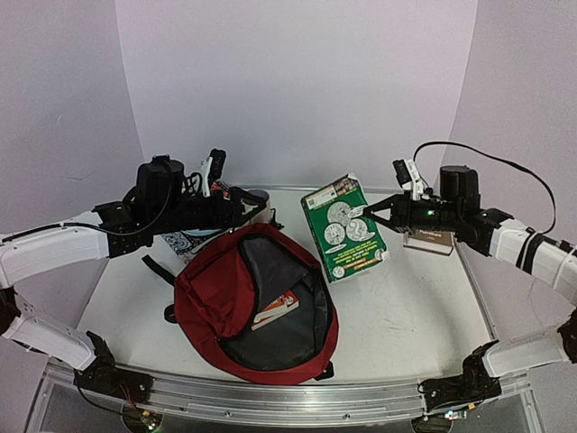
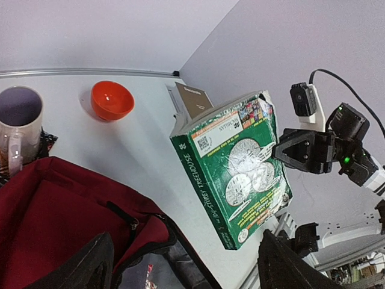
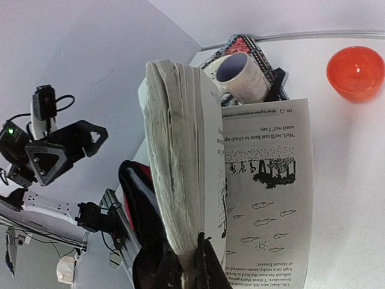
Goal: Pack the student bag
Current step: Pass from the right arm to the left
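The student bag [image 1: 257, 302] is a dark red backpack lying open in the middle of the table, grey lining showing, with a small book [image 1: 275, 308] inside. My right gripper [image 1: 379, 210] is shut on a thick green paperback [image 1: 343, 225] and holds it tilted in the air just right of the bag's far rim. In the right wrist view my right gripper [image 3: 194, 271] pinches the page block [image 3: 180, 150], and one page hangs loose. My left gripper [image 1: 257, 209] is open over the bag's far rim [image 2: 144, 241], its fingers [image 2: 84, 265] wide apart and holding nothing.
A white mug [image 2: 18, 120] stands on a patterned item [image 1: 185, 244] at the back left. An orange bowl [image 2: 112, 99] sits near the back wall. A brown book [image 1: 428, 239] lies at the back right. A metal rail [image 1: 270, 397] runs along the near edge.
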